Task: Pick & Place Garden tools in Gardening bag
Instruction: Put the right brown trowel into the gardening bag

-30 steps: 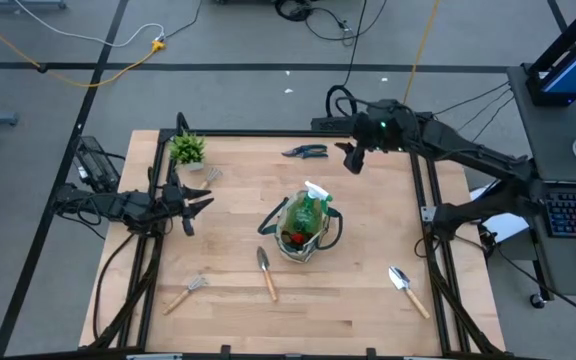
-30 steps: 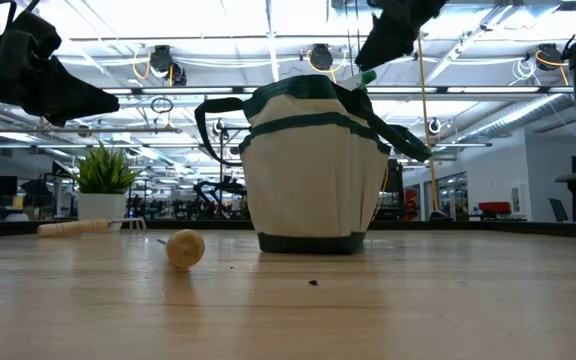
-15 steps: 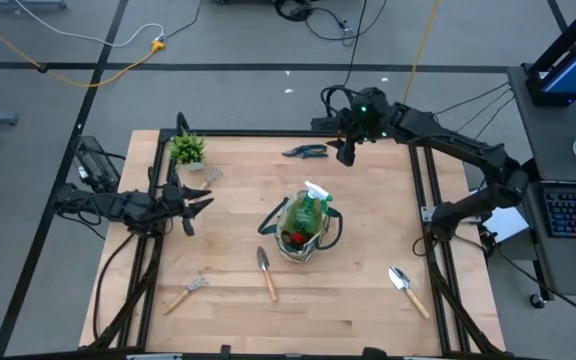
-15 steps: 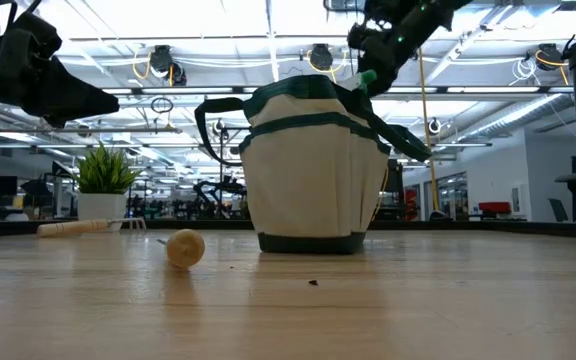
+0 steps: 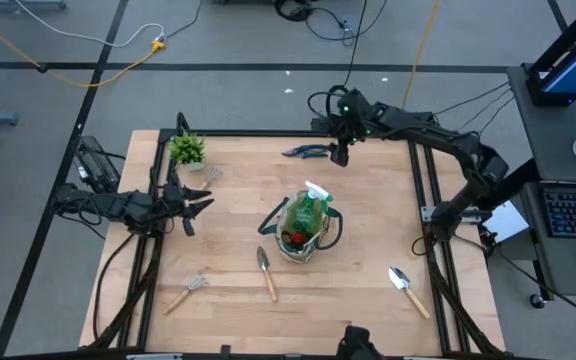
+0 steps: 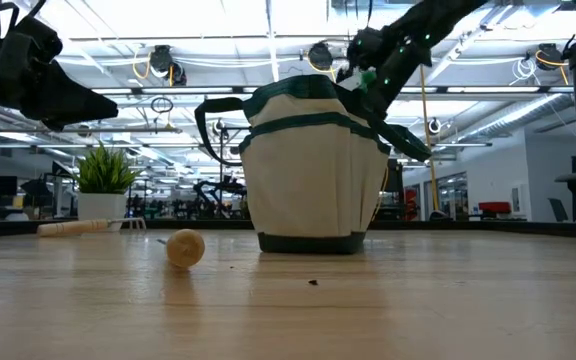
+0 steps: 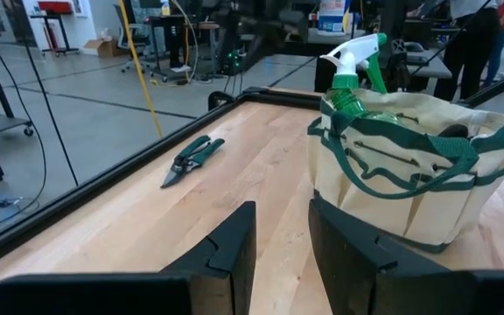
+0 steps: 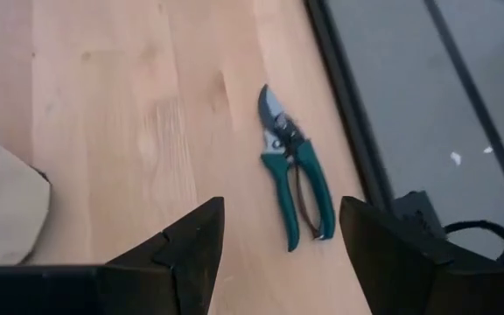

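Right wrist view — teal-handled pruning shears (image 8: 292, 166)

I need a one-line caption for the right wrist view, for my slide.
Right claw, open, hovers above green-handled pruning shears lying near the table's edge.

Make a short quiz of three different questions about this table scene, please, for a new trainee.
1. True or false: the right claw is open above the green-handled pruning shears.
2. Which tool stands inside the beige canvas bag with green trim? A) green spray bottle B) wooden-handled metal trowel C) wooden-handled hand rake
3. Fill in: the small green potted plant stands near the table's far ____ corner, the side of the waiting left claw.

Key: 1 true; 2 A; 3 left.
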Available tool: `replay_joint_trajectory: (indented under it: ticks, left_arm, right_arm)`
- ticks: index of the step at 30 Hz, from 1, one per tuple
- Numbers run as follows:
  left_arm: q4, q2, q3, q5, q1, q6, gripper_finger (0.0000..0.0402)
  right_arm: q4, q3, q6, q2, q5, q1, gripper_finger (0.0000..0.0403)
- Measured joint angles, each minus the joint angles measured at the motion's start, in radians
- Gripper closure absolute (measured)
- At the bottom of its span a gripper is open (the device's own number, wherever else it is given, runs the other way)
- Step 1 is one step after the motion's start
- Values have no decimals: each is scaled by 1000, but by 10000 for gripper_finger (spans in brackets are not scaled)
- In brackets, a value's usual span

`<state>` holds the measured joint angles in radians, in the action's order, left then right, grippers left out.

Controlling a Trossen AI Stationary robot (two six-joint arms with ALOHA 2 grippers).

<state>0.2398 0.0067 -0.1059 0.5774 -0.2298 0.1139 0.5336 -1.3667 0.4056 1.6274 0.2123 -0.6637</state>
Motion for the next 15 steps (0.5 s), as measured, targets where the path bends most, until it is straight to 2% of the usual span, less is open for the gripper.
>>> replay_joint_trajectory:
  ticks: [15]
  left_arm:
    - [3, 0, 0, 1, 0, -1, 289]
  right_arm:
    - [-112, 0, -17, 156, 0, -27, 181]
